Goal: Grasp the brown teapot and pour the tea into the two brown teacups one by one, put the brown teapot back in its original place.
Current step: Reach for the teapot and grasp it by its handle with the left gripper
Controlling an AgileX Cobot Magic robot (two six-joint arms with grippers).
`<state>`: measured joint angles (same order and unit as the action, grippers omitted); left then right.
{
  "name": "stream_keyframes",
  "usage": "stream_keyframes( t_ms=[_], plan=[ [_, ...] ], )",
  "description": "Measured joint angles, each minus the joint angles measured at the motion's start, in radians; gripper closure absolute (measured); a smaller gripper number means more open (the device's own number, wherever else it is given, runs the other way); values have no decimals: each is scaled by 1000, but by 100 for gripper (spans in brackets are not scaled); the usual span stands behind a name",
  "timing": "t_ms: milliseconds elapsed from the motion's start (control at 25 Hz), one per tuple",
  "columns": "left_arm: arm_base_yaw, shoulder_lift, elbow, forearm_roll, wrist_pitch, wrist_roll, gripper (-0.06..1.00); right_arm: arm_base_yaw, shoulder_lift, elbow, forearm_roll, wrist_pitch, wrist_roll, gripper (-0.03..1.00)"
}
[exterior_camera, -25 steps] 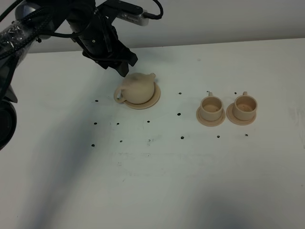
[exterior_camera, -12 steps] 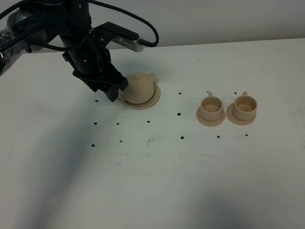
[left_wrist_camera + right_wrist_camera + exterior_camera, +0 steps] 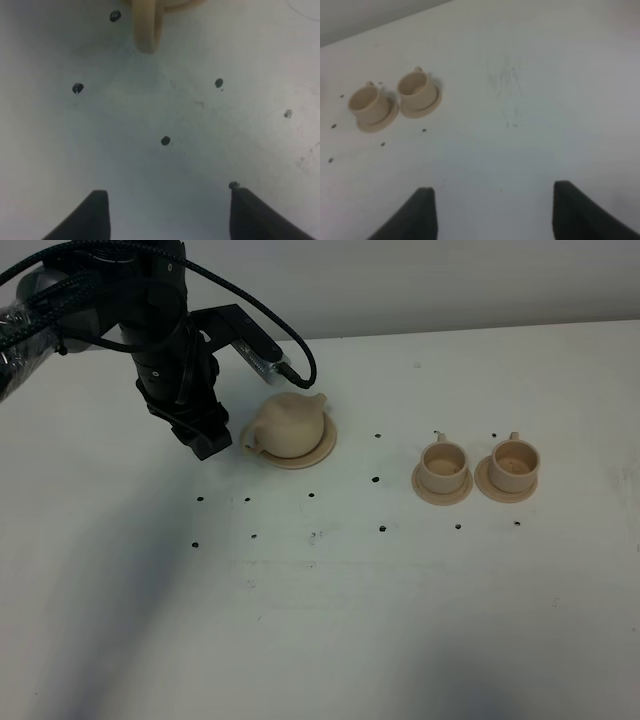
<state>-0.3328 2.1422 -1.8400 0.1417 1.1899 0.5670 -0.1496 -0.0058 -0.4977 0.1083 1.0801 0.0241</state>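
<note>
The brown teapot (image 3: 291,426) stands on its wide tan saucer (image 3: 324,449), handle toward the left. My left gripper (image 3: 205,446) is open and empty, low over the table just left of the handle, not touching it. In the left wrist view the handle (image 3: 148,27) shows ahead of the open gripper (image 3: 167,215). The two brown teacups (image 3: 443,462) (image 3: 514,462) stand on small saucers at the right; no dark tea shows in them. My right gripper (image 3: 490,215) is open and empty, well away from the two cups (image 3: 368,102) (image 3: 415,88). It is out of the high view.
The white table (image 3: 400,600) carries small dark dots around the teapot and cups. Its back edge meets a grey wall. The left arm's black cables (image 3: 290,345) arch over the area behind the teapot.
My left gripper has come down from behind the teapot to the table at the left of its handle. The teapot and cups have not moved.
</note>
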Motion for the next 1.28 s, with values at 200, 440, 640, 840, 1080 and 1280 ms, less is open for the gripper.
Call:
stream_keyframes(
  t_ms=[200, 440, 640, 840, 1080, 1280],
  plan=[
    [0, 0, 0, 0, 0, 6, 42, 0, 0, 0, 0, 0, 0, 48],
    [0, 2, -3, -3, 0, -17, 42, 0, 0, 0, 0, 0, 0, 48],
    [0, 67, -77, -26, 0, -43, 42, 0, 0, 0, 0, 0, 0, 48],
    [-1, 136, -166, -31, 0, -45, 42, 0, -1, 0, 0, 0, 0, 48],
    [-6, 210, -261, -55, 0, -35, 42, 0, -1, 0, 0, 0, 0, 48],
    [-6, 249, -286, -73, 0, -3, 42, 0, -1, 0, 0, 0, 0, 48]
  ],
)
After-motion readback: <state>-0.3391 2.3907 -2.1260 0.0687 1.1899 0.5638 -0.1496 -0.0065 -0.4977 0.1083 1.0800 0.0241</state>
